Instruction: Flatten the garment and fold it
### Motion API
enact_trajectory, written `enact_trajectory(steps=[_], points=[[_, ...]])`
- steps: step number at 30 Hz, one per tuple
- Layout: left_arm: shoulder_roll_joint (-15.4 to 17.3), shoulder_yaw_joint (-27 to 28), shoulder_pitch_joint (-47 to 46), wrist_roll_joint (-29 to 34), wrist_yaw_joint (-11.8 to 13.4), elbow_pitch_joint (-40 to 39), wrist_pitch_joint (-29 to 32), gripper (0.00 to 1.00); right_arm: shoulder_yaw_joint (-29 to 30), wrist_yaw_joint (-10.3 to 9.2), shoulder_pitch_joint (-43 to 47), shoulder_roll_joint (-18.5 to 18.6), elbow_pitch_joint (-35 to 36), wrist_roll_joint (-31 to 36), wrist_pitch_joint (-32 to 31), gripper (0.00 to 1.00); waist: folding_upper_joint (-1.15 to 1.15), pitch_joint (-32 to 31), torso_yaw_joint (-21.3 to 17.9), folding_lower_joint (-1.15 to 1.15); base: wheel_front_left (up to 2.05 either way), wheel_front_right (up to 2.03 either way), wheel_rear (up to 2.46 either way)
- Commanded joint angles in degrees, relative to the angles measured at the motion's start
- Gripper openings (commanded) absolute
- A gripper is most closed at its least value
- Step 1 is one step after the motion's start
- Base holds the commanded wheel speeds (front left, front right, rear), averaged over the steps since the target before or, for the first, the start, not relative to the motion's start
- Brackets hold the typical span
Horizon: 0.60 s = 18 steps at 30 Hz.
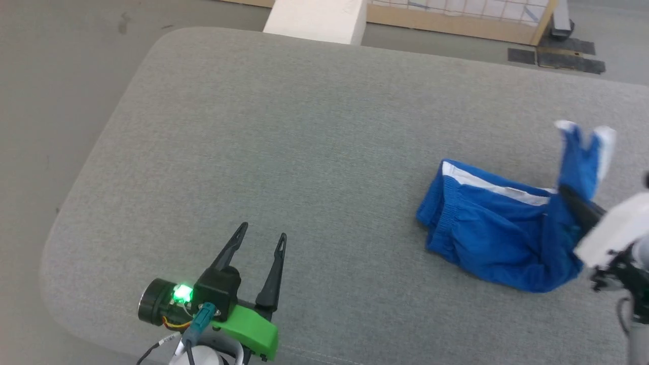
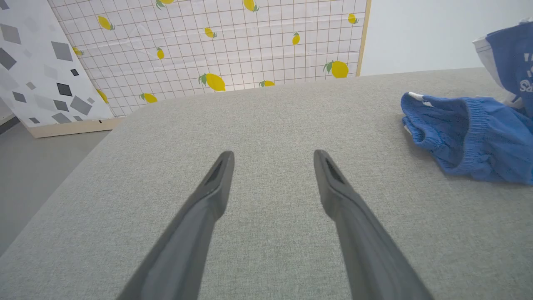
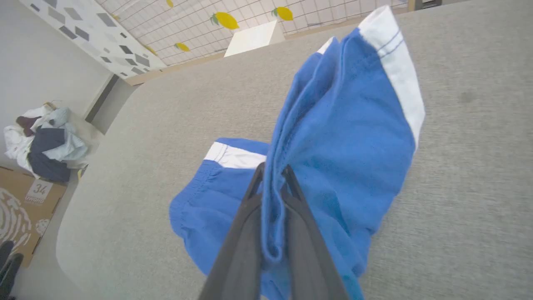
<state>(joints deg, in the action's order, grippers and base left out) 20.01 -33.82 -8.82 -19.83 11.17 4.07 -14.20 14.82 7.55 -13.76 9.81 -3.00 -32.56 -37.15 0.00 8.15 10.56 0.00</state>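
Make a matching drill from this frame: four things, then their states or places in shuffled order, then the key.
Things
1. left gripper
2. right gripper
3. garment
4. clothes pile

States or places
A. heaped beside a cardboard box, off the table
B. shut on a fold of blue fabric
C. open over bare grey surface, apart from the shorts
D. one part held up, the rest crumpled on the table

Pairs: 1-C, 2-B, 3-D, 4-A
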Motion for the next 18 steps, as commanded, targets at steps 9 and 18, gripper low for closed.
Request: enact_trajectory(steps=[9,18], points=[[-0.2,-0.2,0.0,-0.4,-0.1,0.5,-0.2,1.00,-8.1,-0.06,-3.1,-3.9,1.9,0.5,-2.0,0.00,0.00,0.3,3.8,0.00,0.00,0.00,0.00],[-0.9,-0.5,-1.0,0.0,-0.2,0.7,-0.4,1.00,-21.5,-0.06,-5.5,1.7,-5.3,5.8,-0.6,0.00,0.00,3.1,6.3,0.00,0.00,0.00,0.00]])
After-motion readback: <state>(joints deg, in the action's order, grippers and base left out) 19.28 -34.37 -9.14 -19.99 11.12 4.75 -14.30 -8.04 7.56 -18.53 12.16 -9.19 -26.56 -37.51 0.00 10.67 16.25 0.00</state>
